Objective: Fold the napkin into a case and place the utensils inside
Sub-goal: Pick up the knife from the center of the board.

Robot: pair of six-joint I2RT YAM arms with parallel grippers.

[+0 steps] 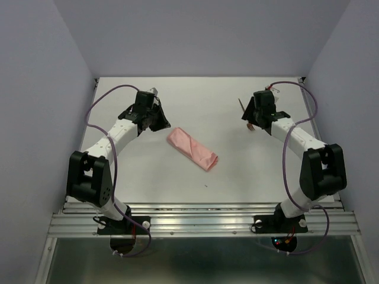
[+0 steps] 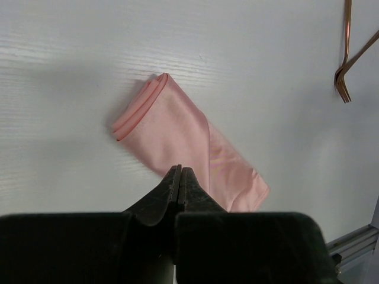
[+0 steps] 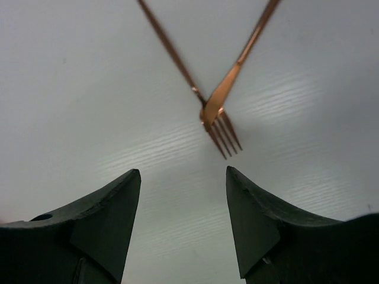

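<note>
A flat white tabletop with faint wood grain (image 1: 195,97) fills the middle of the scene. It is boxed in by a plain pale lavender-grey far wall (image 1: 201,35), a matching left wall (image 1: 35,118) and a right wall (image 1: 355,89). A ribbed aluminium rail (image 1: 201,223) runs along the table's near edge. The light is soft and even, and shadows are faint.

Surface: my white table (image 1: 249,177), faint grain, flat | Centre: salmon-pink case (image 1: 192,149), a narrow folded oblong lying diagonally on it | Far end, my right side: two reddish-brown utensils (image 3: 220,94), crossed just above the fork's tines, well apart from the case | Near the case: small dark speck (image 1: 206,186).
</note>
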